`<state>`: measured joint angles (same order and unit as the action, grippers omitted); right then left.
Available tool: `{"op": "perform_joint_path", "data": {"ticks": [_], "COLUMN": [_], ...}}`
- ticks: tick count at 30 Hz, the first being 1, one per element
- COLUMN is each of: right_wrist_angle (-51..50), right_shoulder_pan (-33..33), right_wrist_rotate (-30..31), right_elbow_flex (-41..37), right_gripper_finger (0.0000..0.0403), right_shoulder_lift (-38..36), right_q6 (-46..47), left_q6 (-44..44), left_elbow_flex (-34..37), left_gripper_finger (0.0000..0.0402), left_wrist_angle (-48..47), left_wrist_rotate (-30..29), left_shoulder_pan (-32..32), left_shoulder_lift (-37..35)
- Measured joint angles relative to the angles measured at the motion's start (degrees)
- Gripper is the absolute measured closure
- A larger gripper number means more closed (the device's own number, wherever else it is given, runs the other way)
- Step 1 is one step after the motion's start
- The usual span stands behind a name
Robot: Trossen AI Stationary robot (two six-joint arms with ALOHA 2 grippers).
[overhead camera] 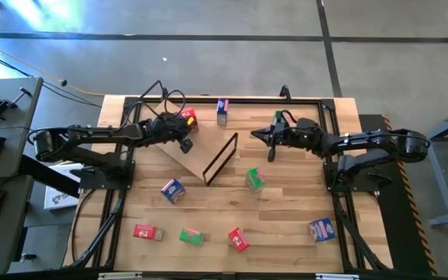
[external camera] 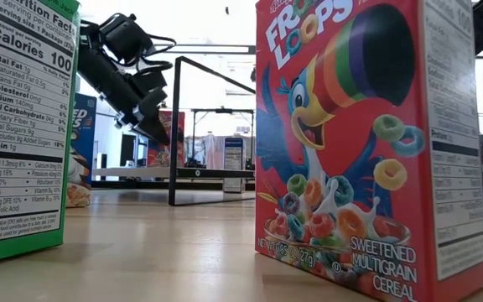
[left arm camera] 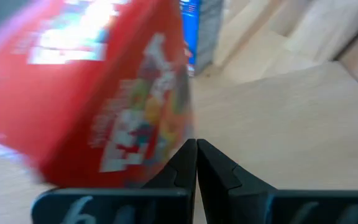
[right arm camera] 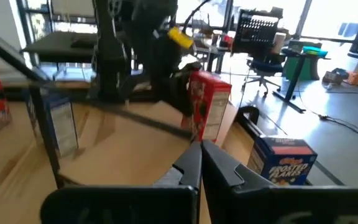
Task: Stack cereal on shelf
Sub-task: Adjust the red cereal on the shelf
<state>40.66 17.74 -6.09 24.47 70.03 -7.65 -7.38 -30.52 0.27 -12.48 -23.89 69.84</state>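
Observation:
The shelf is a tan plywood panel lying at the table's far middle, with its dark metal frame at its right end. A red cereal box stands on the panel's far part. My left gripper is shut just beside it; in the left wrist view the box fills the space beside the shut fingers. My right gripper is shut and empty, right of the frame. A blue box stands behind the shelf. My left gripper's shut fingers lie beside the red box's lower edge, coming slanted downward from the table's left. I cannot tell whether the outer side of one finger touches the box. The box stands on the panel, leaning slightly.
Loose boxes lie on the table: green, blue, red, green, red, blue. In the low view a red box and a green box stand close in front.

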Motion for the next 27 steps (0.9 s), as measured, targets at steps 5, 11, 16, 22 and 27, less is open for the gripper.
{"op": "perform_joint_path", "data": {"ticks": [5, 11, 16, 22, 27], "right_wrist_angle": [-1.4, -1.9, -1.9, -1.9, -1.9], "right_shoulder_pan": [0.0, 0.0, 0.0, 0.0, 0.0], "right_wrist_rotate": [1.9, 2.0, 2.0, 2.0, 2.0], "right_elbow_flex": [0.0, 0.0, 0.0, 0.0, 0.0], "right_gripper_finger": [0.0403, 0.0403, 0.0403, 0.0403, 0.0403], "right_shoulder_lift": [0.0, 0.0, 0.0, 0.0, 0.0], "right_q6": [-0.8, -0.8, -0.8, -0.8, -0.8], "left_q6": [0.0, 0.0, -0.7, -1.6, -2.0], "left_elbow_flex": [0.0, 0.0, 0.0, 0.0, 0.0], "left_gripper_finger": [0.0397, 0.0397, 0.0397, 0.0397, 0.0397], "left_wrist_angle": [-0.6, -4.3, -9.0, -10.1, -9.3], "left_wrist_rotate": [-1.0, -1.0, -1.4, -4.0, -6.5], "left_shoulder_pan": [-0.8, -0.8, -0.8, -0.8, -1.2], "left_shoulder_lift": [0.0, -0.6, -1.4, -1.4, -1.4]}}
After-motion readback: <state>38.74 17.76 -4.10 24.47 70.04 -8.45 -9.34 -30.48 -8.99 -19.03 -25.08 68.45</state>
